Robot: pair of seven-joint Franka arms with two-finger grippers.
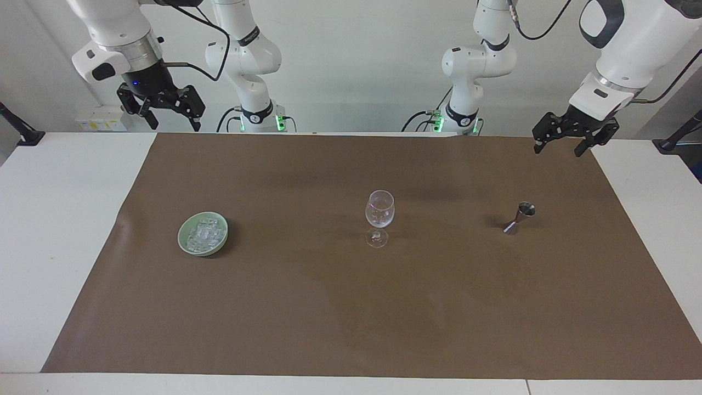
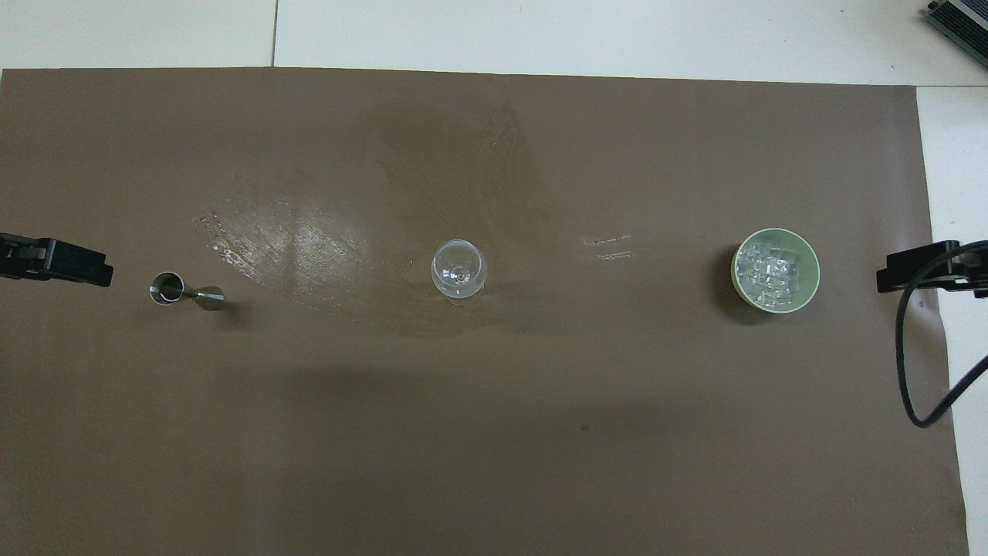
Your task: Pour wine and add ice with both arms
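On the brown mat (image 1: pixel 351 307) stand one stemmed glass (image 1: pixel 379 215), one metal jigger (image 1: pixel 520 217) and one pale green bowl (image 1: pixel 182 245). The bowl holds many ice cubes (image 1: pixel 205 235), too heaped to count. Two arms carry two grippers.

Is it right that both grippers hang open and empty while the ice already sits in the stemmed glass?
Not quite. The ice lies in the pale green bowl, not the stemmed glass, as the facing view shows. The left gripper and right gripper do hang open and empty.
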